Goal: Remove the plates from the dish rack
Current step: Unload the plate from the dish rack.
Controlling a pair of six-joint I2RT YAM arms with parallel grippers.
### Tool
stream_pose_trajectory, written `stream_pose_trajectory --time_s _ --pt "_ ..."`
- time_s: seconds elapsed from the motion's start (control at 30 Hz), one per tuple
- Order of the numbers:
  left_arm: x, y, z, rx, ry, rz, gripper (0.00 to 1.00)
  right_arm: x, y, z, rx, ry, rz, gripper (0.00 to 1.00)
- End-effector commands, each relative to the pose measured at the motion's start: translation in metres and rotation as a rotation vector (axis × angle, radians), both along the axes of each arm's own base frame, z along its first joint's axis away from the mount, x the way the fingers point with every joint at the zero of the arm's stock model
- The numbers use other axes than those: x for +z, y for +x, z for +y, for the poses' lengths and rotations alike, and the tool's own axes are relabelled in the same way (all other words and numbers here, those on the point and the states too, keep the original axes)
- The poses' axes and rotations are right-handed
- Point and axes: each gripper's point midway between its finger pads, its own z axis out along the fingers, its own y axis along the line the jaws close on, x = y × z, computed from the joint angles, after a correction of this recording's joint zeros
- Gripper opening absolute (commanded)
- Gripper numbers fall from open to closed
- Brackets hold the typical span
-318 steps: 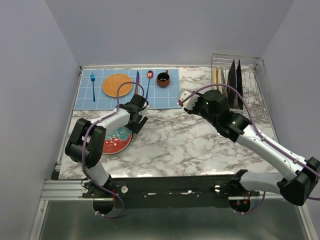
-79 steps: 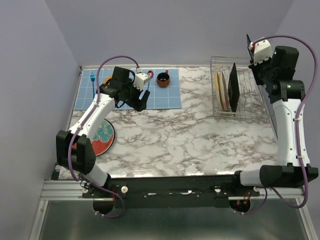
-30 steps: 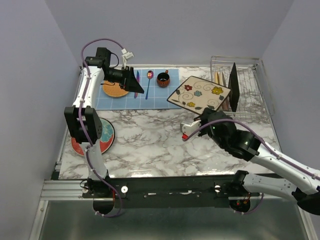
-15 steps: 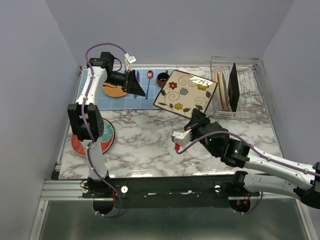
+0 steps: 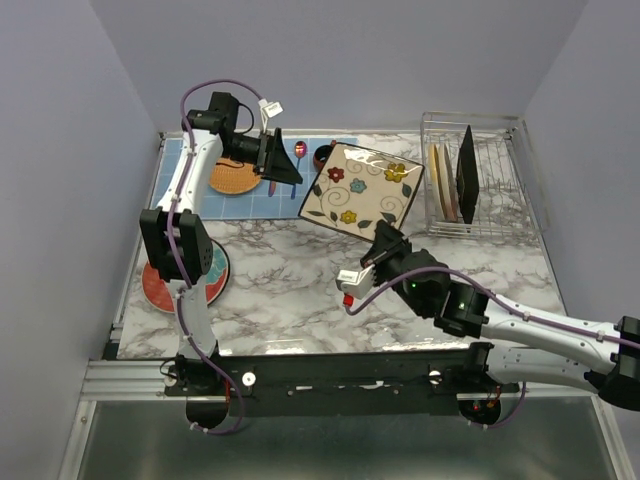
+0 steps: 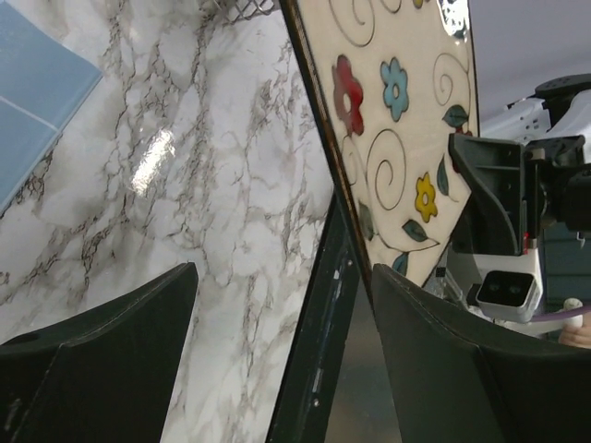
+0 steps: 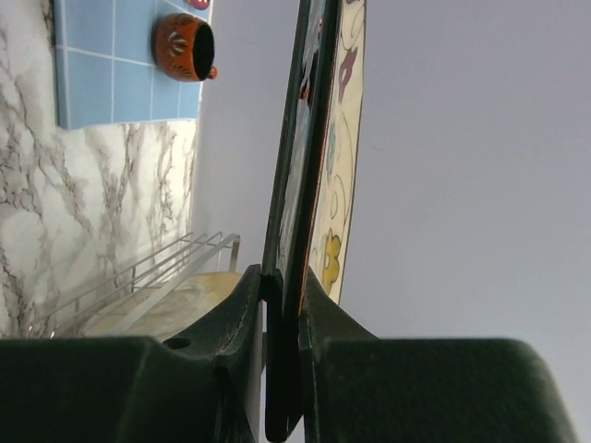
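Right pincer (image 5: pixel 383 236) clamped on floral plate (image 5: pixel 362 188), left pincer (image 5: pixel 283 163) apart (empty), plates (image 5: pixel 452 180) in rack (image 5: pixel 472 118)

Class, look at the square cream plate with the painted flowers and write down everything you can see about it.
The square cream floral plate looks like glossy ceramic with a thin dark rim. It is painted with red, blue and yellow flowers, dark leaves and brown swirls. It hangs tilted above the marble table, between the blue mat and the wire dish rack, out of the rack. Only the right gripper is seen touching it, jaws shut on its lower edge.
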Motion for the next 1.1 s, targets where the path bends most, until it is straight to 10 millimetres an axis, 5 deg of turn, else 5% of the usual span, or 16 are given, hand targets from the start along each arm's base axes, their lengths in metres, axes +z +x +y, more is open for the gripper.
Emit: stream_pose_trajectory --time_s 0.0,0.73,1.07 --pt "0.021 0.009 -0.012 0.012 -0.037 -0.017 0.84 0.066 -0.002 -0.01 -0.035 0.22 -0.156 0.01" --pt "0.016 0.022 -0.064 -0.077 -0.097 0.011 0.84 0.081 -0.004 0.009 0.006 0.229 -0.202 0.01" --pt "0.009 0.012 -0.083 -0.131 -0.117 0.053 0.77 0.084 -0.008 0.02 0.038 0.221 -0.223 0.01"
